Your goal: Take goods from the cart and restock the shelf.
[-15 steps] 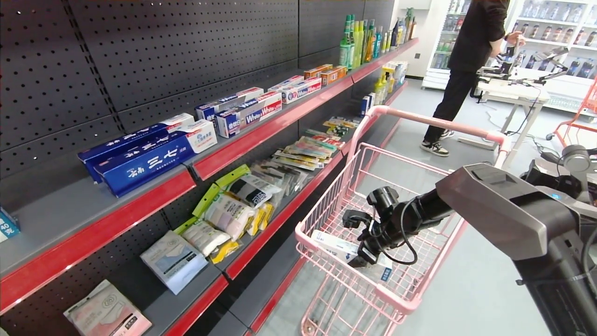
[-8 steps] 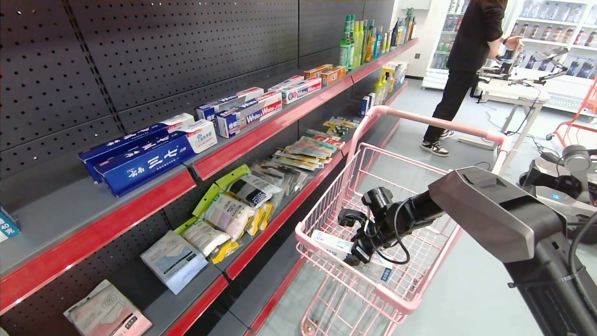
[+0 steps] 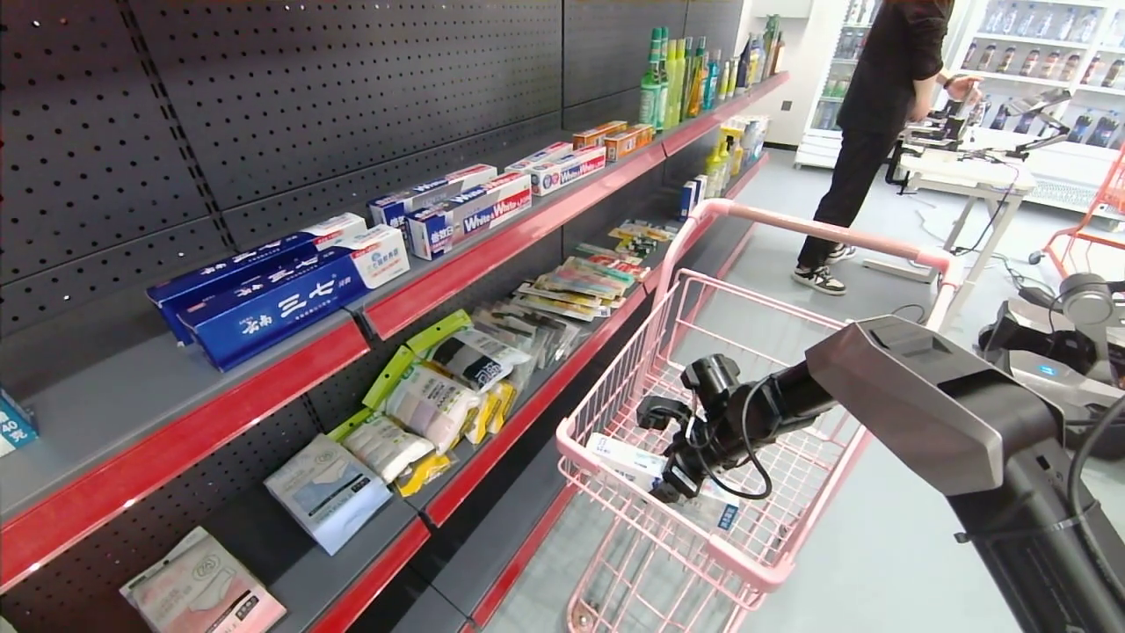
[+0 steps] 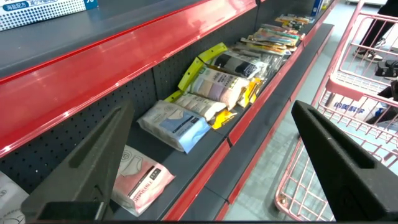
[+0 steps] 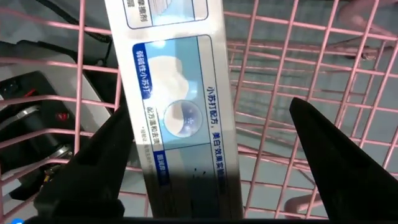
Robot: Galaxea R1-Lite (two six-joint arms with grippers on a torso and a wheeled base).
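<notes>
A white toothpaste box [image 3: 626,457] with blue print lies in the pink cart [image 3: 817,230], against its near-left corner. My right gripper [image 3: 673,486] reaches down into the cart right over this box. In the right wrist view the box [image 5: 177,118] runs lengthwise between the spread fingers [image 5: 93,168] of the right gripper [image 5: 208,109], which is open. My left gripper [image 4: 211,109] hangs open and empty beside the shelf, facing the middle shelf's packets [image 4: 177,124].
The top shelf [image 3: 176,440] holds blue toothpaste boxes [image 3: 281,299] and white ones [image 3: 466,211], with bare grey board at its left. Wipe packets [image 3: 431,400] crowd the middle shelf. A person stands at a table far behind the cart.
My right arm has edged a little left and lower over the box in the cart, then held still. Nothing else has moved on the shelf.
</notes>
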